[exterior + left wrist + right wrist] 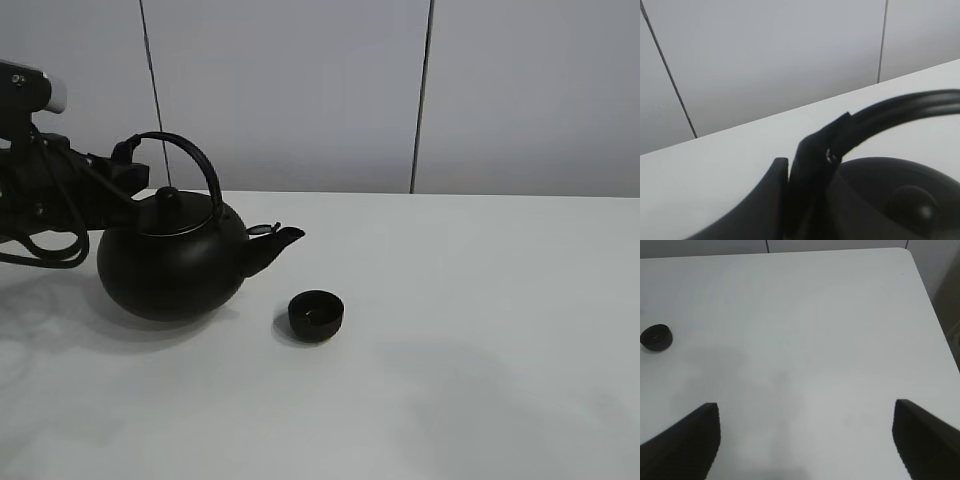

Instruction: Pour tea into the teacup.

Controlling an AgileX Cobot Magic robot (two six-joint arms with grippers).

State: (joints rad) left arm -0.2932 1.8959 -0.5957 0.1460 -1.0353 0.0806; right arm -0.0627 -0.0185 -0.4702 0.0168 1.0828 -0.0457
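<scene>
The left hand pinches the arched handle of the kettle. The teacup stands at about four o'clock from it in the high view — just past the spout, which points to three. The right hand, spread and empty, hangs well apart. The worktop is white and matte — the wall grey, panelled.

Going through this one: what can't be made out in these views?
- Tea in the teacup: exterior high view, interior too small and dark.
- Fingertips of the left gripper: left wrist view, blurred close up against the kettle handle.
- Spout of the kettle: cut off by the left wrist view's edge.
- Most of the right gripper: outside the exterior high view; only its open fingers show in the right wrist view.
</scene>
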